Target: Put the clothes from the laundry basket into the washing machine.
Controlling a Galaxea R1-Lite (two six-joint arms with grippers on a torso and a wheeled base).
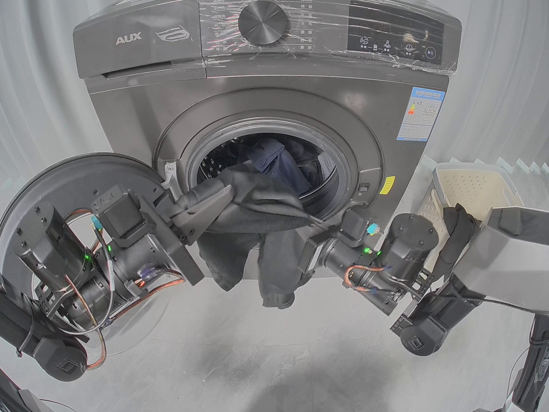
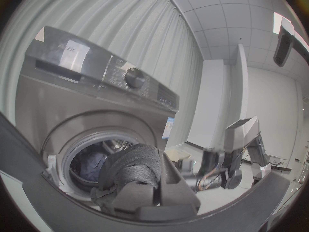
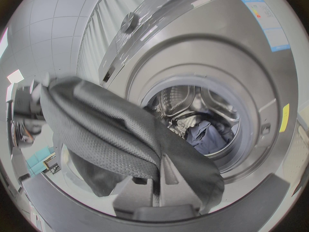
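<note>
A dark grey garment [image 1: 257, 207] is stretched across the lower rim of the washing machine's [image 1: 269, 87] round opening, part of it dangling toward the floor. My left gripper [image 1: 214, 198] is shut on its left end, seen bunched between the fingers [image 2: 141, 174]. My right gripper [image 1: 311, 238] is shut on the garment's right end [image 3: 135, 139]. A blue garment [image 1: 280, 164] lies inside the drum [image 3: 206, 136]. The laundry basket [image 1: 474, 187], cream-coloured, stands to the right of the machine.
The machine's round door [image 1: 74, 184] hangs open to the left, behind my left arm. Grey floor [image 1: 240, 350] spreads in front of the machine. A pale curtain [image 1: 34, 87] runs behind it.
</note>
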